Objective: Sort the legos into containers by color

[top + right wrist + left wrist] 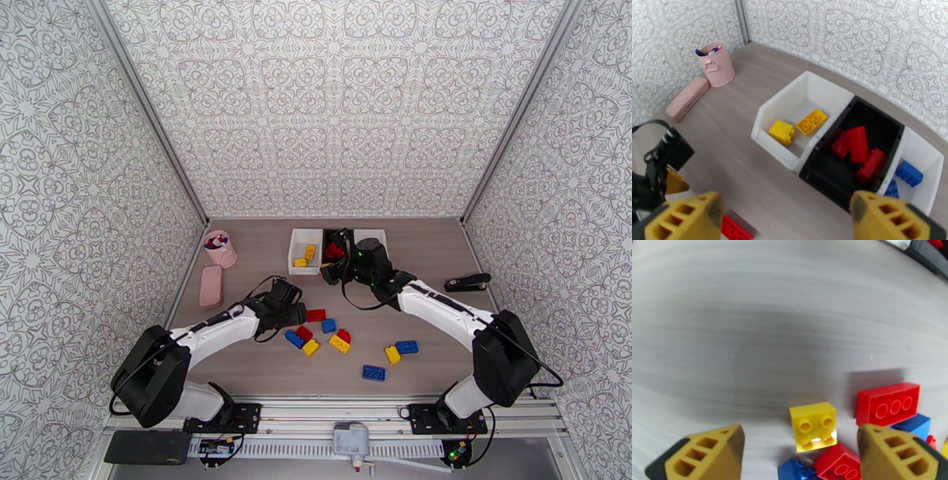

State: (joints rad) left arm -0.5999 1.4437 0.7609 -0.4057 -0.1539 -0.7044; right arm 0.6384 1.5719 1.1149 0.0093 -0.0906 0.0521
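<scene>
White bins (pixel 775 130) x2, black bin (pixel 821 173) x1

Two white bins (pixel 777 152), one black bin (pixel 817 177), ten loose legos (pixel 340 343), one pink cup (pixel 221 251), one pink case (pixel 210 286), one stapler (pixel 468 282)

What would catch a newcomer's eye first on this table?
At the back of the table, the left white bin holds yellow bricks, the black bin red, the right white bin blue. Loose bricks lie mid-table, the left gripper open by a yellow one.
</scene>
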